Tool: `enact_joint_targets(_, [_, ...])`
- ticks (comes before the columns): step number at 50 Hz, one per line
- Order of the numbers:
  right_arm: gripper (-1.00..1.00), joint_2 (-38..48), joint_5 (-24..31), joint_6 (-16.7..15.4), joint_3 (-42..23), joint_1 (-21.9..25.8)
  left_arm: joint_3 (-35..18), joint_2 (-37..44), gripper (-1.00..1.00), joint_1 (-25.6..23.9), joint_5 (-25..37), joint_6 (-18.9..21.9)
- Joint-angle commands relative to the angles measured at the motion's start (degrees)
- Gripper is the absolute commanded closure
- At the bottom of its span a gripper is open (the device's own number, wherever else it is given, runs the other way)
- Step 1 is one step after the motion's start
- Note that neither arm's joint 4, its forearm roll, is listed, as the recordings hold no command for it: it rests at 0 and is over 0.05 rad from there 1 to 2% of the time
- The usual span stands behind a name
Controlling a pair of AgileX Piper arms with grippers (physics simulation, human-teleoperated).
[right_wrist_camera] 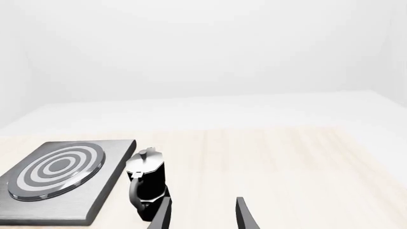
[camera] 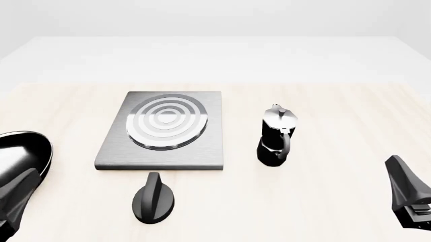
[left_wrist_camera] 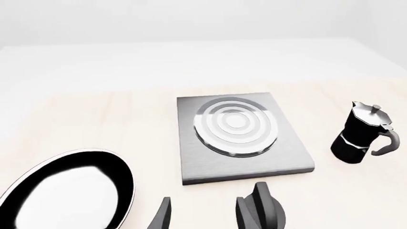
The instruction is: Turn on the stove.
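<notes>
**Both tools open and empty, stove knob untouched**

In my front view the stove point(camera: 161, 131) lies flat on the pale wooden bench point(camera: 336, 116), left of centre, with its silver burner rings point(camera: 165, 121) toward the far end of the slab. The black knob point(camera: 153, 198) sits on the bench just below the stove's near edge, in the lower-left part of the frame, apart from the slab; its ridge runs roughly up and down the picture.

The moka pot point(camera: 276, 136) stands upright to the right of the stove, close to it but not touching, handle turned toward the camera. The pan point(camera: 23, 154) shows only partly at the left edge of the frame, well left of the stove.

My left tool point(left_wrist_camera: 203, 214) appears at the bottom of the left wrist view: two dark fingertips point(left_wrist_camera: 162, 214) spread apart with nothing between them. In that view the knob point(left_wrist_camera: 260, 207) shows right beside one fingertip, but they do not touch. The stove point(left_wrist_camera: 245, 143) lies beyond, with the pot point(left_wrist_camera: 359, 133) and pan point(left_wrist_camera: 70, 191) to either side.

My right tool point(right_wrist_camera: 202, 214) shows in the right wrist view as two fingertips point(right_wrist_camera: 245, 217) parted, holding nothing. The pot point(right_wrist_camera: 146, 183) stands just ahead of one fingertip, with the stove point(right_wrist_camera: 70, 183) beside it. In the front view this tool point(camera: 411, 196) sits at the lower-right edge, well clear of the knob.
</notes>
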Motion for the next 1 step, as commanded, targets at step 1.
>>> enact_joint_targets(1, [-1.0, -0.68, 0.52, -0.14, -0.02, -0.05, 1.21, -0.35, -1.0, 0.63, -0.91, 2.93])
